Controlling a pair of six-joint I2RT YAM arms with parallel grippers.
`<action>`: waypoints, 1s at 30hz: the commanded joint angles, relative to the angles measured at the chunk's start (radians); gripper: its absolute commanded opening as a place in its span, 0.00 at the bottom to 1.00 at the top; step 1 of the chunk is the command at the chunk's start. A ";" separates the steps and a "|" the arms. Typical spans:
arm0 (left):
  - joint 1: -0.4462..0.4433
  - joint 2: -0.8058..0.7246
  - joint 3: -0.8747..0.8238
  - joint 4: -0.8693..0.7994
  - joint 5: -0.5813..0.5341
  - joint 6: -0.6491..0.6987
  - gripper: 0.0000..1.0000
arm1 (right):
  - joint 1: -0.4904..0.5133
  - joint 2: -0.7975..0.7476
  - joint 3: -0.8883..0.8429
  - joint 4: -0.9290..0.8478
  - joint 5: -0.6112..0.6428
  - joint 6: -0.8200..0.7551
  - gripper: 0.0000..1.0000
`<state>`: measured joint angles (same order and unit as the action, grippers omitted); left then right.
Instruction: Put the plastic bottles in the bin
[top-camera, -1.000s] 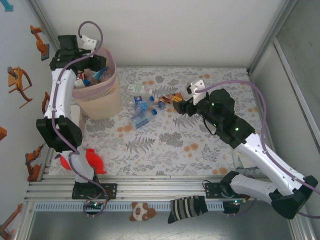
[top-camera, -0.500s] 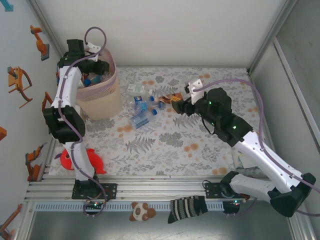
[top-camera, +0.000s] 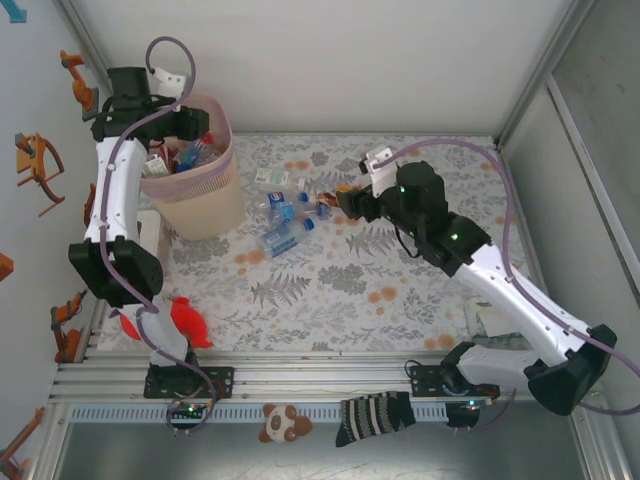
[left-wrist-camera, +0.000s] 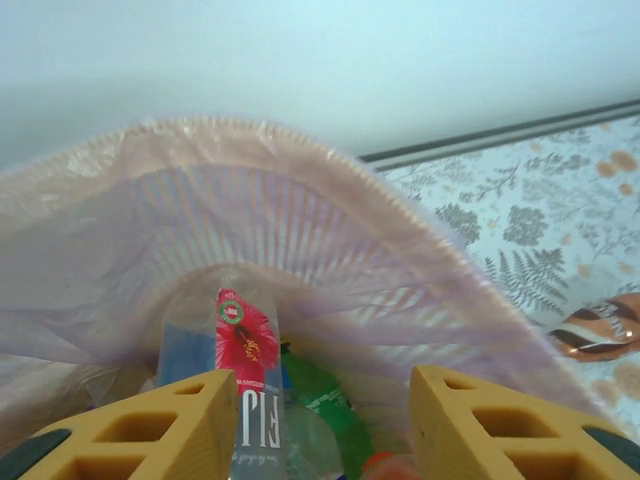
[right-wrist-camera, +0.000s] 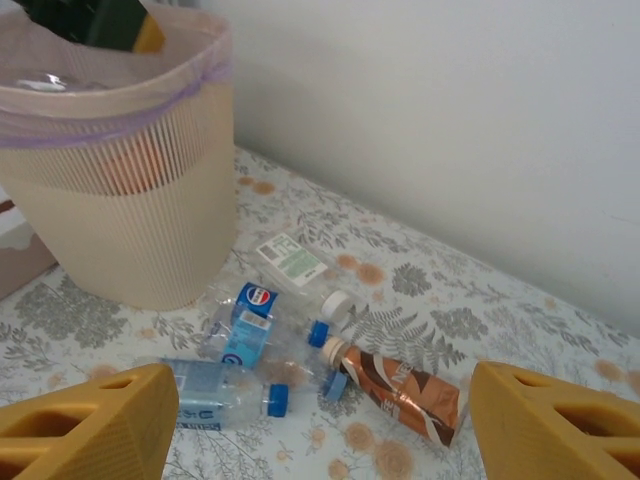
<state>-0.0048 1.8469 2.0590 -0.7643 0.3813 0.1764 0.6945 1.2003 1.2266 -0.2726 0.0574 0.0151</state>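
left pincer (left-wrist-camera: 318, 425) half-open, empty, over the bin (top-camera: 200, 205) at 10 o'clock | right pincer (right-wrist-camera: 320, 405) wide, empty, above loose plastic bottles (right-wrist-camera: 245, 335) at the bin's 4 o'clock | bottles look light, slick, crushable: grip mid-body, across the label | fern-print surface (top-camera: 330, 290), white walls around

Shows a surface (top-camera: 330, 290) printed all over with grey ferns and orange blooms. Bears the bin (top-camera: 205, 210) upright at the far left, with a white box (top-camera: 150, 228) just beside it on the left. Holds a loose huddle of bottles (top-camera: 282, 238) lying flat just right of the bin, mostly blue-labelled and blue-capped. Has a brown bottle (right-wrist-camera: 400, 392) at the huddle's right end and a white-labelled clear bottle lying behind it. Carries a red shark (top-camera: 185, 320) at the near left edge.
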 joint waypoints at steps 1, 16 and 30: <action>0.005 -0.059 0.008 -0.015 0.051 -0.036 0.48 | -0.027 0.057 0.051 -0.068 -0.006 0.032 0.75; -0.004 -0.311 -0.283 0.102 0.220 -0.150 0.53 | -0.278 0.469 0.257 -0.207 -0.382 -0.314 0.74; -0.047 -0.427 -0.409 0.151 0.266 -0.184 0.55 | -0.366 0.889 0.551 -0.335 -0.418 -0.823 0.79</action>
<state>-0.0460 1.4536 1.6569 -0.6399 0.6144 0.0063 0.3405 2.0487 1.7145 -0.5678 -0.3477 -0.6697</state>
